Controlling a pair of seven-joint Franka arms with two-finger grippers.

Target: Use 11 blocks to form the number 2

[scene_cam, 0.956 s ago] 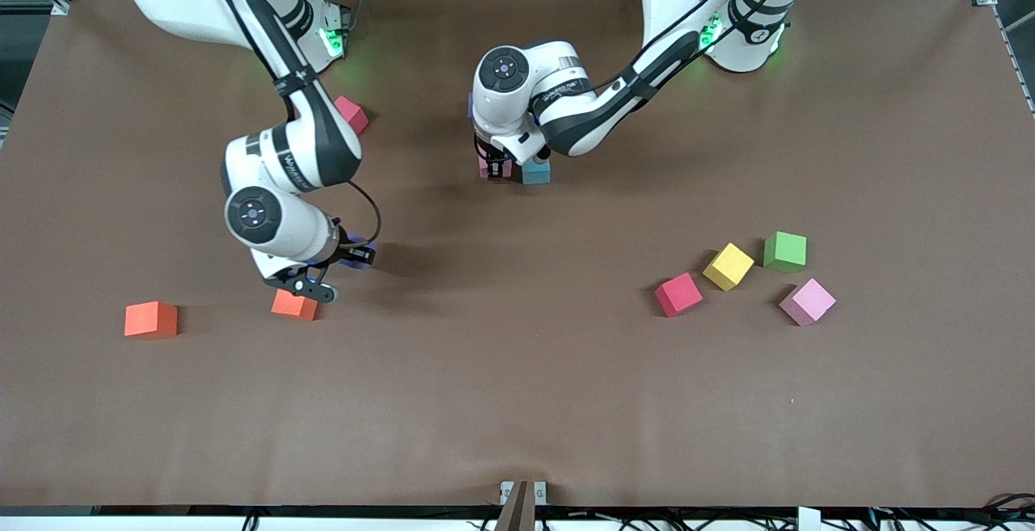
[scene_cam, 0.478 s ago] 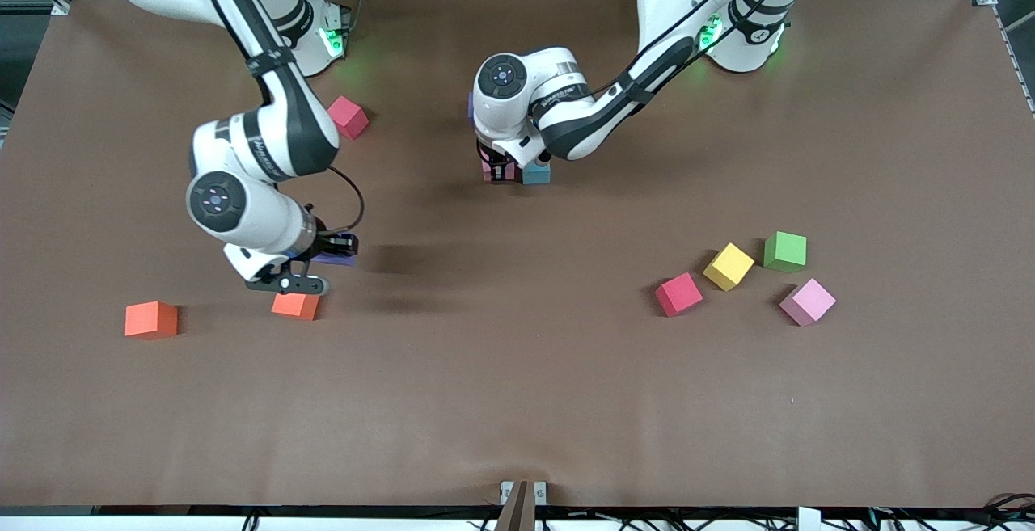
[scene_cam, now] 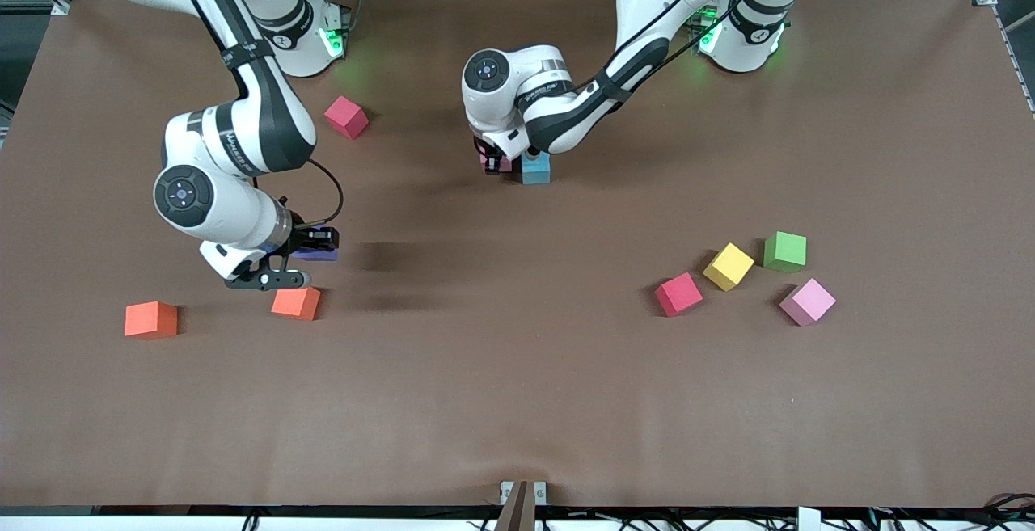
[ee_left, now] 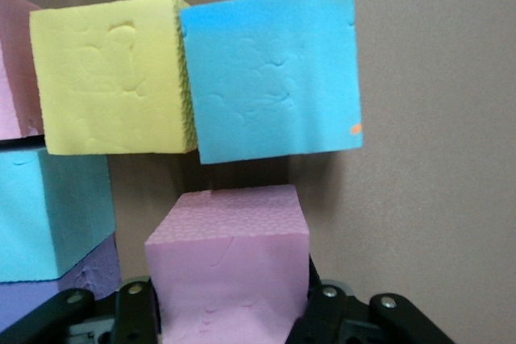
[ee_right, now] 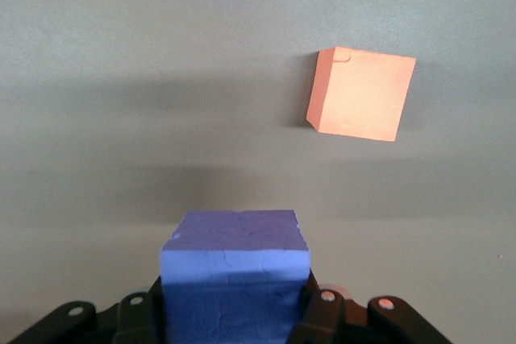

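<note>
Left gripper (ee_left: 234,312) clamps my matte pink foam cube (ee_left: 228,267) by the started digit for placing; right gripper (ee_right: 234,312) grips a purple-blue foam cube (ee_right: 235,275) above the table, ready to carry over.

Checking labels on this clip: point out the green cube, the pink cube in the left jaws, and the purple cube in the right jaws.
green cube (scene_cam: 785,250), front view, top face.
pink cube (ee_left: 228,271), left wrist view, facing side.
purple cube (ee_right: 235,283), right wrist view, facing side.

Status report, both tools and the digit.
Left tool shut on pink block at the started digit. Right tool shut on purple block, airborne. Nothing in the way.
</note>
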